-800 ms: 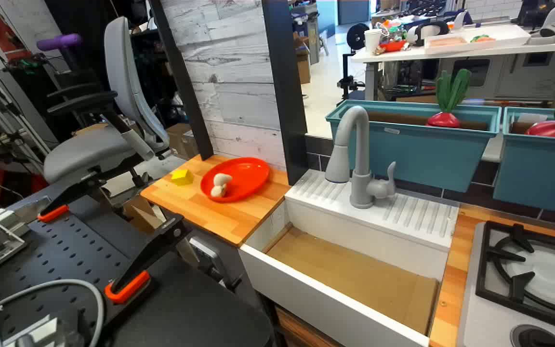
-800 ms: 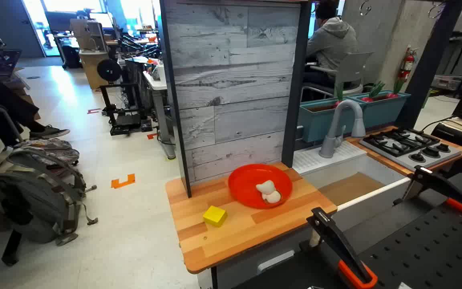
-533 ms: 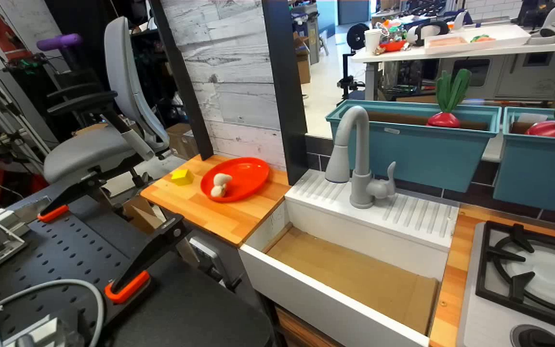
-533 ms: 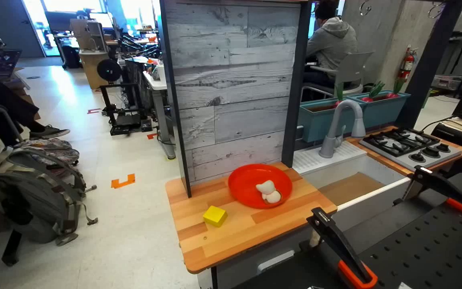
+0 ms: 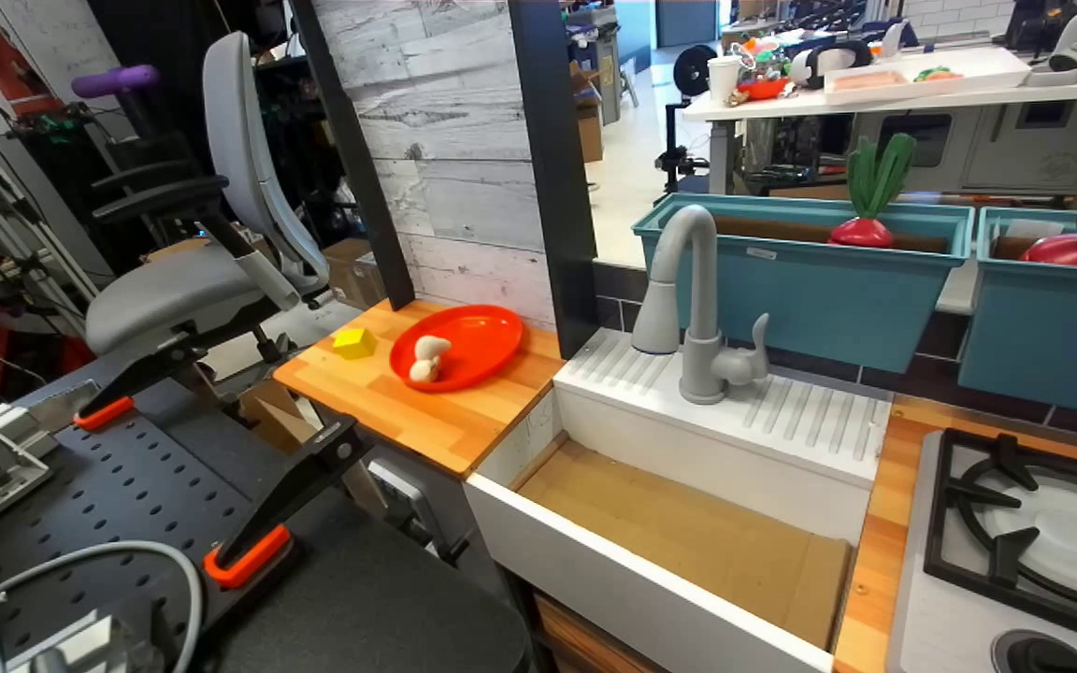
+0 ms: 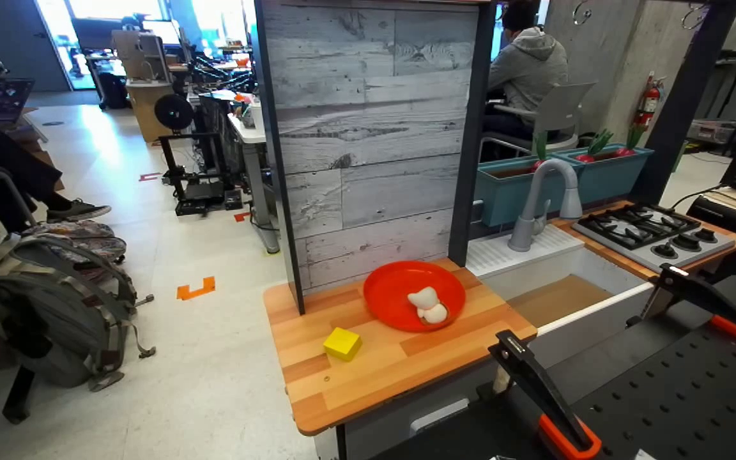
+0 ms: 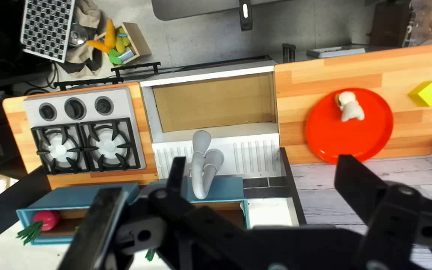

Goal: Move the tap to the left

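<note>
The tap [image 5: 704, 280] is a tall grey gooseneck standing on the white ribbed ledge behind the sink [image 5: 651, 589]. A short grey handle [image 5: 740, 365] sticks out from its base. The tap shows in both exterior views [image 6: 532, 199]; its spout head hangs near the sink's back edge. In the wrist view the tap [image 7: 198, 170] is seen from above, with its spout head toward the basin. My gripper [image 7: 261, 160] is wide open and empty, above the scene. The tap appears between its fingers, near the left one. The gripper and arm are out of both exterior views.
A red plate [image 7: 351, 131] with a white toy [image 7: 352, 108] and a yellow block [image 7: 428, 93] lie on the wooden counter. A stove [image 7: 128, 108] flanks the sink. Teal planters [image 5: 810, 304] stand behind the tap. A dark post [image 5: 557, 168] rises beside the ledge.
</note>
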Controlling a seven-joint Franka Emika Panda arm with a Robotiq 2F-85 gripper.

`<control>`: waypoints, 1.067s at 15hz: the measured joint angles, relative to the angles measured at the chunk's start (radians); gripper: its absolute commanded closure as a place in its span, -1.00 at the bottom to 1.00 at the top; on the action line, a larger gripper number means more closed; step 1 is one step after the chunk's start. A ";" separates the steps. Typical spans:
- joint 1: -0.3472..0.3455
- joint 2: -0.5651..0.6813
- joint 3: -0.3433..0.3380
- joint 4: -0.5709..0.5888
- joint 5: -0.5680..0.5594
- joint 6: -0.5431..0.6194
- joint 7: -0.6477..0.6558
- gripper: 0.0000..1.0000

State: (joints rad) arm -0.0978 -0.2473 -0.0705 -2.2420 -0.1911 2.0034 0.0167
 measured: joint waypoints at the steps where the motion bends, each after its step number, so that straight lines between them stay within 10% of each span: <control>1: -0.004 0.038 -0.019 0.006 0.026 0.039 0.000 -1.00; 10: -0.075 0.443 -0.099 0.162 0.344 0.237 -0.064 -1.00; 16: -0.131 0.692 -0.103 0.337 0.350 0.239 -0.064 -1.00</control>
State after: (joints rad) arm -0.2284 0.4445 -0.1733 -1.9045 0.1586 2.2422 -0.0475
